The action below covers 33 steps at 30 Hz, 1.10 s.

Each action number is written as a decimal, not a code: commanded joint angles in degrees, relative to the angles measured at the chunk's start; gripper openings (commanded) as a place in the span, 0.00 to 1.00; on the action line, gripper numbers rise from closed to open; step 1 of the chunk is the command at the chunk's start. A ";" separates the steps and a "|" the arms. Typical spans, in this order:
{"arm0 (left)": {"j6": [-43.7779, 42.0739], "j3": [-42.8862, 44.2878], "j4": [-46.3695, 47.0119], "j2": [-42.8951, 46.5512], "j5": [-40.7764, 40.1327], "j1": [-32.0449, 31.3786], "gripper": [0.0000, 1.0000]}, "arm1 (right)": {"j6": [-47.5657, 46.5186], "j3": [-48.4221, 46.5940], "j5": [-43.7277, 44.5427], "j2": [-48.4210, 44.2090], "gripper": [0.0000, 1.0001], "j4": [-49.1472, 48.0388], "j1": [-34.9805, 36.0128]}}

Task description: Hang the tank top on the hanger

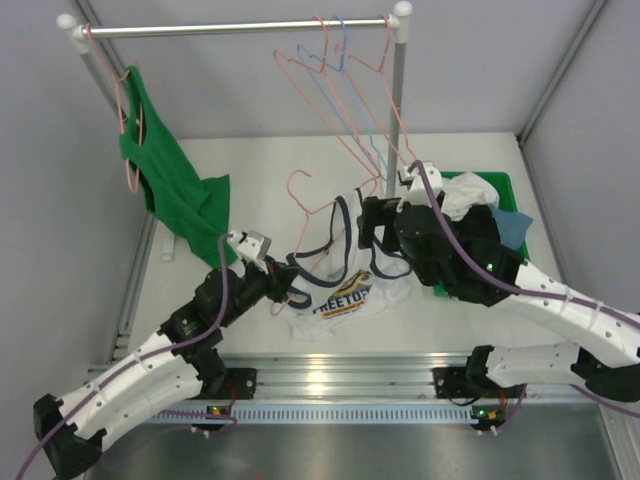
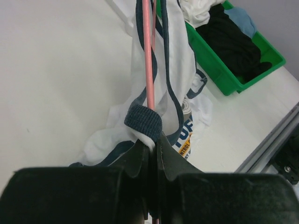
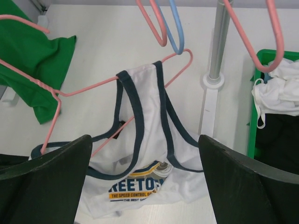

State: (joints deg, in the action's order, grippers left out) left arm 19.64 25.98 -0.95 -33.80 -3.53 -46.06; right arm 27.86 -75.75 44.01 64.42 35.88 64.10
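On the left, the left gripper [image 2: 152,144] has its fingers pressed together on the salmon-pink hanger [image 2: 149,70], pinching the wire with a bunched roll of navy trim from the tank top [image 2: 184,56]. From that pinch the hanger's long axis runs up and away across the white table [image 2: 56,70], towards the right arm, so the frame lies slanted, not level.

The tank top hangs partly from the wire, and its printed chest is slumped on the table below. One navy-edged shoulder strap is looped over the hanger's far corner. At the pinched end I cannot tell whether the other strap is round the wire or only crushed against it.

Further right, the right gripper [image 3: 145,137] hovers over the shirt with its fingers spread wide and holding nothing. The straps lie straight ahead between them. It is the nearer free hand, so seating the loose strap likely falls to it. The green bin [image 2: 212,63] sits just right of the shirt.
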 commanded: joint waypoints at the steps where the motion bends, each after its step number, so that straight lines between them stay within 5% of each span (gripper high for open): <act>1: 0.58 3.72 -2.56 2.51 -6.92 0.27 0.00 | 0.88 -0.19 2.83 -2.89 0.95 1.21 0.15; 11: -3.81 17.52 -19.87 1.73 -22.48 0.27 0.00 | 1.15 0.42 4.59 -7.38 0.97 3.06 -0.02; 19: -7.24 31.40 -27.96 -7.67 -29.25 1.85 0.00 | 0.97 -0.37 4.59 -8.35 0.98 4.46 -0.02; 25: -10.05 39.49 -31.04 -14.79 -19.86 14.75 0.00 | -0.17 -0.81 3.54 -8.70 0.98 4.82 -0.11; 33: -11.29 53.55 -36.48 -20.95 -16.77 21.28 0.00 | -3.33 -2.48 1.08 -9.05 0.99 4.20 -0.20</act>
State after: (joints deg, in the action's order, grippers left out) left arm 9.82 72.73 -37.76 -54.94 -21.41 -26.04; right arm 26.87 -75.16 46.15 56.42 40.14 64.05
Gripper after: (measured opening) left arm 0.087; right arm 0.985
